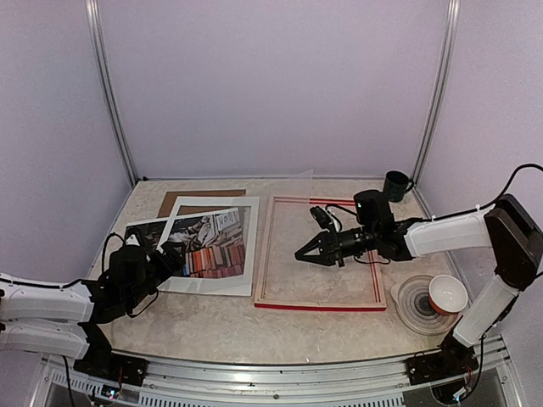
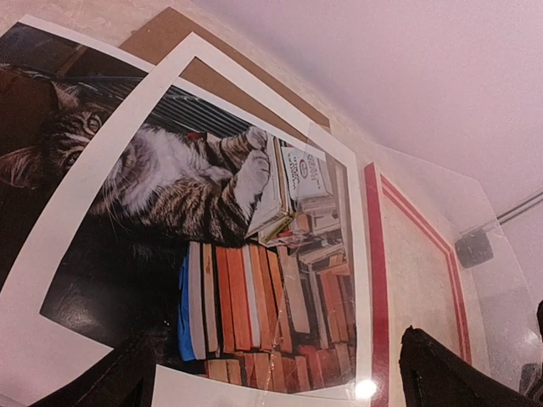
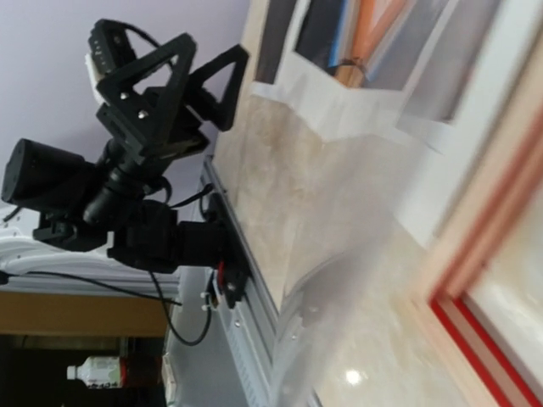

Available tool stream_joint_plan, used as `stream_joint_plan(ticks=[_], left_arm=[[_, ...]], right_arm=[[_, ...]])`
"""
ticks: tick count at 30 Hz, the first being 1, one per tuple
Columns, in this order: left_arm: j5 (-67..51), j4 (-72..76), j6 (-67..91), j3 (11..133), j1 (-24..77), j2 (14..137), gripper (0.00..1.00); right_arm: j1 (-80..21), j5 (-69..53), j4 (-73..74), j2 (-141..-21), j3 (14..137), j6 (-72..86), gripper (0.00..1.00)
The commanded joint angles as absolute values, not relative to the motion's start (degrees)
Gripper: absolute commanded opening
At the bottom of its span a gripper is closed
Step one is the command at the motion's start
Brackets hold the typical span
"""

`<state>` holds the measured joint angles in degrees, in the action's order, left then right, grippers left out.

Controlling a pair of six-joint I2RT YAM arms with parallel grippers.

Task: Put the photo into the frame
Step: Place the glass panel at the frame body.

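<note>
Photo: grey-brown striped tabby; book spines orange, red, white, one blue; black ground, thin white edge.
Mat: plain white.
Backing board: flat brown.
Frame: pale bare wood, red along near edge.
Table: beige, marbled.
Plate, near right corner: grey concentric rings.
Cup: orange-red outside, white inside.
Mug, far right corner: black.

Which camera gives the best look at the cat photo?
The left wrist view: the photo fills it, cat and books sharp through the white mat's window. The top external view shows it small and part-covered by the mat; the right wrist view catches only a blurred strip of book spines.
</note>
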<state>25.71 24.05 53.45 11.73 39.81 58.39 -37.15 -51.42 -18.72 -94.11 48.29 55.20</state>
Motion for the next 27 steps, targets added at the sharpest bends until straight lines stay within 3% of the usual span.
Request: stream_joint_plan(ticks=[1,18,27], left_arm=[[25.5,26.1,52.0,13.8,40.3,60.2,0.99],[24.1,27.7,51.1,16.3,40.4,65.1,0.99],[24.0,28.0,51.2,16.8,40.8,66.4,0.99]], right_arm=[[-33.6,-51.2,-13.5,-88.6,43.9,49.9,0.00],[-18.0,-54.4,6.7,-80.3,37.2,31.6,0.00],[-16.7,-53.9,8.4,-79.7,37.5,29.5,0.00]])
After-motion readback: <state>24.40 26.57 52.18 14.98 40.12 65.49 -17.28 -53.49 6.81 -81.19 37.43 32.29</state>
